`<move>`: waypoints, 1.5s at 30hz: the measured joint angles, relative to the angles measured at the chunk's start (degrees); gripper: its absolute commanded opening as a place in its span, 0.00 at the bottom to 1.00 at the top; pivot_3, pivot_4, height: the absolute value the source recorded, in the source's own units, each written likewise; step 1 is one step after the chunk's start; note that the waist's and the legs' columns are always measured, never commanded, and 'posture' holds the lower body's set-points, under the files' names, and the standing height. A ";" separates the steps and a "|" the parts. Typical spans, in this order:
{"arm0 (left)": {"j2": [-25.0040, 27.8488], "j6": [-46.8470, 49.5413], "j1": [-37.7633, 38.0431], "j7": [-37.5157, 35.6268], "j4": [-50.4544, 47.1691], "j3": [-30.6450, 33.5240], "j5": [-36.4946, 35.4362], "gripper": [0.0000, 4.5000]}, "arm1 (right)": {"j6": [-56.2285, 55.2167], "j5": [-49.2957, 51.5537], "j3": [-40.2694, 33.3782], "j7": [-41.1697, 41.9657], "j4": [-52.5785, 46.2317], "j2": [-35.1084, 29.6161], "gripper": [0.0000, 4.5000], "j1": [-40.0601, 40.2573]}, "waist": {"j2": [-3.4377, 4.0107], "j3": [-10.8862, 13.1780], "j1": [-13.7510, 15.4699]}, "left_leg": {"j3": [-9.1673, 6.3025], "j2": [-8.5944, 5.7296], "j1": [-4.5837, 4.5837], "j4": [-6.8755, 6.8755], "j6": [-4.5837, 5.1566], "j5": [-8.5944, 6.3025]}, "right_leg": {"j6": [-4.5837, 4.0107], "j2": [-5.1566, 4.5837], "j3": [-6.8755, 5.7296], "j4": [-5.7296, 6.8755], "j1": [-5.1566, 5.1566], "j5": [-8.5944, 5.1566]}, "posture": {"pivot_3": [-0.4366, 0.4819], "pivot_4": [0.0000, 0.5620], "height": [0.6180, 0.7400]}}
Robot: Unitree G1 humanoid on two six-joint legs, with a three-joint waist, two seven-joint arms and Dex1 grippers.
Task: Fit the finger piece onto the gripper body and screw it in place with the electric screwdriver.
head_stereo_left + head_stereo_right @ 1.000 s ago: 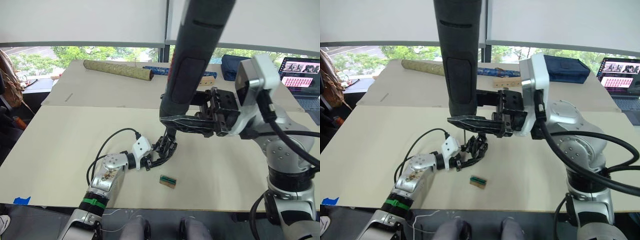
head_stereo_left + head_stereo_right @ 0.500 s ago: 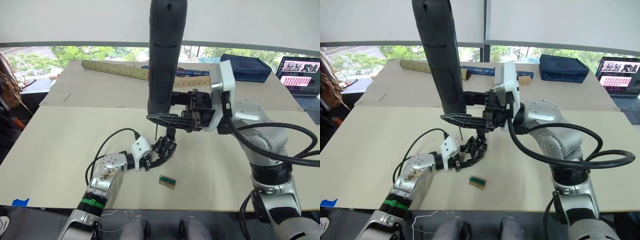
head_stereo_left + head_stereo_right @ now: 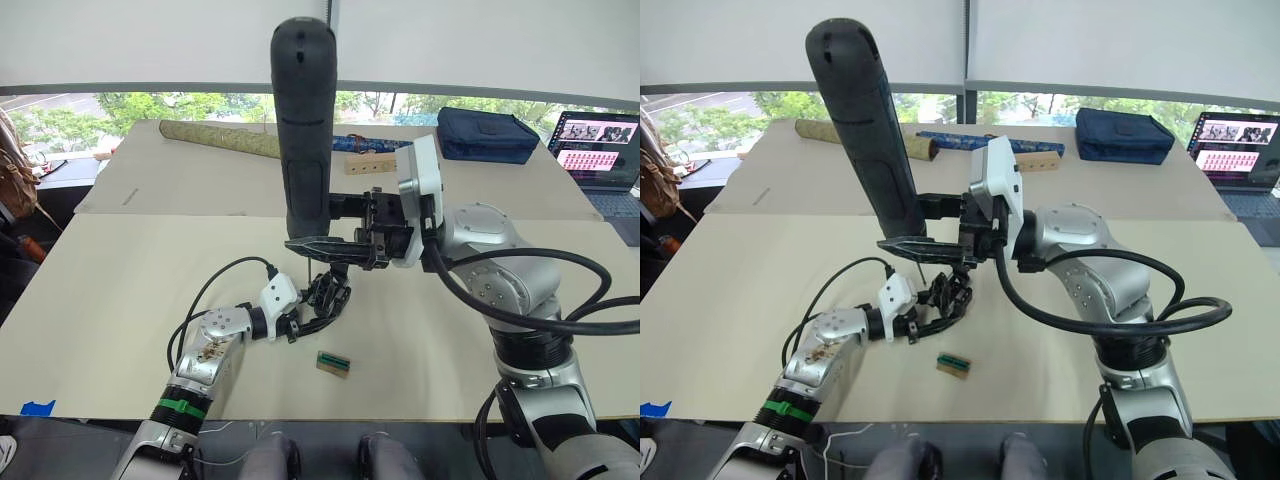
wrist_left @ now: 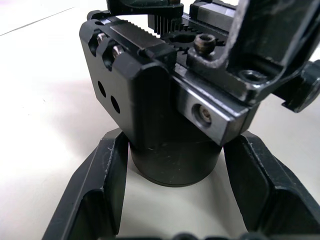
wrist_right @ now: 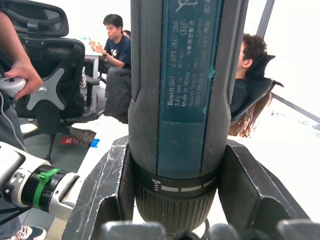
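Leftmost, the left hand (image 3: 305, 318) is seen low on the beige table (image 3: 120, 290), its two black fingers (image 4: 95, 195) closed around the round dark base of the gripper body (image 4: 165, 100), which stands on the table near its middle. In the left wrist view the fingers are pressed against either side of that base, and a black pointed finger piece (image 3: 338, 272) is seen rising from the body's top. Just in front of the body, a small tan block with a green top (image 3: 334, 362) lies flat on the table. Directly above the gripper body, the electric screwdriver (image 3: 303, 130) is held nearly upright, its thin metal bit pointing down toward the body. It is clamped near its lower end by the right hand (image 3: 330, 245), whose fingers (image 5: 105, 195) flank the barrel on both sides. At the far edge, a long patterned roll (image 3: 220, 138), a navy pouch (image 3: 488, 133) and a laptop (image 3: 600, 150) are seen.
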 measured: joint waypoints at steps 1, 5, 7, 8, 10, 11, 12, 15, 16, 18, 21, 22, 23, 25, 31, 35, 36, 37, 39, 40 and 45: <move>0.02 0.04 0.01 0.00 -0.02 0.00 -0.04 0.53 | 0.00 -0.05 0.14 0.01 0.00 0.15 0.42 0.15 | 0.00 0.00 0.00 | 0.01 0.00 0.00 0.00 0.00 0.00 | 0.00 0.00 0.00 0.00 0.00 0.00 | 0.48 0.27 1.00; 0.13 0.13 0.01 0.00 -0.05 -0.02 -0.17 0.53 | 0.01 -0.90 0.55 0.16 0.00 0.27 0.42 0.27 | 0.00 0.00 -0.04 | 0.01 0.01 0.00 0.00 0.00 0.00 | 0.00 0.01 0.00 -0.01 0.00 0.00 | 0.48 0.27 1.00; 0.24 0.14 0.01 0.00 -0.10 -0.05 -0.18 0.53 | 0.05 -1.28 1.18 0.29 0.04 0.14 0.42 0.28 | 0.00 0.00 -0.07 | 0.01 0.01 0.00 -0.01 0.00 0.00 | 0.00 0.01 0.00 0.00 0.00 0.00 | 0.48 0.27 1.00; 0.28 0.15 0.01 0.00 -0.11 -0.07 -0.19 0.53 | 0.06 -1.58 1.52 0.36 0.09 0.14 0.42 0.28 | 0.00 0.00 -0.09 | 0.01 0.01 0.01 -0.01 -0.01 0.00 | 0.00 0.01 0.00 -0.01 0.00 0.00 | 0.48 0.27 1.00; 0.30 0.18 0.00 0.00 -0.12 -0.10 -0.21 0.53 | 0.07 -2.04 1.84 0.38 0.29 0.14 0.42 0.28 | 0.00 0.00 -0.09 | 0.01 0.01 0.00 -0.01 -0.01 0.00 | 0.00 0.01 0.00 -0.01 0.00 0.00 | 0.48 0.27 1.00; 0.34 0.24 -0.01 0.00 -0.16 -0.12 -0.24 0.53 | 0.12 -2.27 1.92 0.35 0.44 0.10 0.42 0.28 | 0.00 0.00 -0.08 | 0.01 0.02 0.00 -0.01 -0.01 0.00 | 0.00 0.01 0.00 -0.01 0.00 0.00 | 0.48 0.27 1.00; 0.39 0.30 -0.01 -0.01 -0.22 -0.14 -0.27 0.53 | 0.14 -2.33 1.98 0.36 0.47 0.08 0.42 0.28 | 0.00 0.00 -0.09 | 0.01 0.01 0.00 -0.01 0.00 0.00 | 0.00 0.01 0.00 -0.02 -0.01 0.00 | 0.48 0.27 1.00; 0.52 0.68 -0.08 -0.06 -0.27 -0.17 -0.54 0.53 | 0.14 -2.87 2.14 0.37 0.48 0.08 0.42 0.30 | 0.00 0.00 -0.10 | 0.01 0.02 0.00 -0.01 -0.01 0.01 | 0.00 0.01 0.00 -0.02 0.00 0.00 | 0.48 0.27 1.00; 0.55 0.77 -0.09 -0.07 -0.28 -0.17 -0.60 0.53 | 0.13 -2.98 2.21 0.38 0.48 0.08 0.42 0.34 | 0.00 0.00 -0.11 | 0.01 0.02 0.01 -0.01 -0.01 0.01 | 0.00 0.01 0.00 -0.02 0.00 0.00 | 0.48 0.27 1.00; 0.62 0.88 -0.16 -0.12 -0.30 -0.21 -0.62 0.53 | 0.13 -3.38 2.32 0.40 0.50 0.14 0.42 0.64 | 0.00 0.00 -0.11 | 0.01 0.02 0.01 -0.01 -0.01 0.01 | 0.00 0.02 0.00 -0.02 0.00 0.00 | 0.48 0.27 1.00; 0.72 0.93 -0.20 -0.17 -0.32 -0.24 -0.62 0.53 | 0.10 -3.93 2.48 0.46 0.73 0.43 0.42 1.37 | 0.00 0.00 -0.12 | 0.02 0.02 0.01 -0.01 -0.01 0.01 | 0.00 0.02 0.00 -0.02 0.00 0.00 | 0.48 0.27 1.00; 0.73 0.93 -0.20 -0.17 -0.32 -0.24 -0.63 0.53 | 0.09 -4.24 2.58 0.51 0.96 0.49 0.42 1.54 | 0.00 0.00 -0.13 | 0.02 0.02 0.01 -0.01 -0.01 0.01 | 0.00 0.02 0.00 -0.02 0.00 0.00 | 0.48 0.27 1.00; 0.73 0.93 -0.19 -0.17 -0.33 -0.24 -0.63 0.53 | 0.08 -4.51 2.67 0.52 1.20 0.55 0.42 1.67 | 0.00 0.00 -0.13 | 0.02 0.02 0.01 -0.01 -0.01 0.01 | 0.00 0.02 0.00 -0.01 0.00 0.00 | 0.48 0.27 1.00; 0.77 0.93 -0.18 -0.18 -0.37 -0.24 -0.63 0.53 | 0.04 -4.75 2.90 0.58 1.66 0.73 0.42 1.70 | 0.00 0.00 -0.15 | 0.02 0.02 0.01 -0.02 -0.02 0.01 | 0.00 0.02 0.00 -0.01 -0.01 0.00 | 0.48 0.27 1.00; 0.80 0.94 -0.07 -0.18 -0.45 -0.24 -0.64 0.53 | -0.32 -5.83 3.90 1.29 2.35 1.46 0.42 1.70 | 0.00 0.00 -0.17 | 0.02 0.02 0.01 -0.02 -0.02 0.01 | 0.00 0.02 0.00 -0.02 -0.01 0.00 | 0.48 0.27 1.00; 0.81 0.94 0.11 -0.18 -0.54 -0.23 -0.65 0.53 | -0.84 -6.82 4.01 1.64 2.63 1.86 0.42 1.77 | 0.00 0.00 -0.18 | 0.02 0.03 0.01 -0.03 -0.02 0.01 | 0.00 0.03 0.00 -0.01 -0.01 0.00 | 0.48 0.27 1.00; 0.82 0.94 0.12 -0.18 -0.56 -0.23 -0.65 0.53 | -1.17 -6.87 4.01 1.69 2.63 1.93 0.42 1.82 | 0.00 0.00 -0.18 | 0.02 0.02 0.01 -0.03 -0.02 0.01 | 0.00 0.02 0.00 -0.02 -0.01 0.00 | 0.48 0.27 1.00; 0.84 0.94 0.13 -0.18 -0.57 -0.23 -0.65 0.53 | -1.30 -7.03 4.01 1.70 2.63 2.07 0.42 1.82 | 0.00 0.00 -0.20 | 0.02 0.03 0.01 -0.03 -0.02 0.01 | 0.00 0.03 0.00 -0.02 -0.01 0.00 | 0.48 0.27 1.00; 0.84 0.94 0.25 -0.18 -0.58 -0.23 -0.65 0.53 | -1.67 -7.37 4.04 1.73 2.64 2.27 0.42 1.89 | 0.00 0.00 -0.19 | 0.02 0.03 0.01 -0.03 -0.03 0.02 | 0.00 0.03 0.00 -0.02 -0.01 0.00 | 0.48 0.27 1.00; 0.84 0.94 0.31 -0.18 -0.58 -0.23 -0.65 0.53 | -1.85 -7.49 4.05 1.74 2.64 2.32 0.42 1.93 | 0.00 0.00 -0.20 | 0.02 0.03 0.01 -0.03 -0.03 0.02 | 0.00 0.03 0.00 -0.01 -0.01 0.00 | 0.48 0.27 1.00; 0.85 0.95 0.52 -0.17 -0.66 -0.23 -0.66 0.53 | -2.28 -7.87 4.05 2.02 2.71 2.36 0.42 2.00 | 0.00 0.00 -0.21 | 0.02 0.03 0.01 -0.03 -0.03 0.02 | 0.00 0.03 0.00 -0.02 -0.01 0.00 | 0.48 0.27 1.00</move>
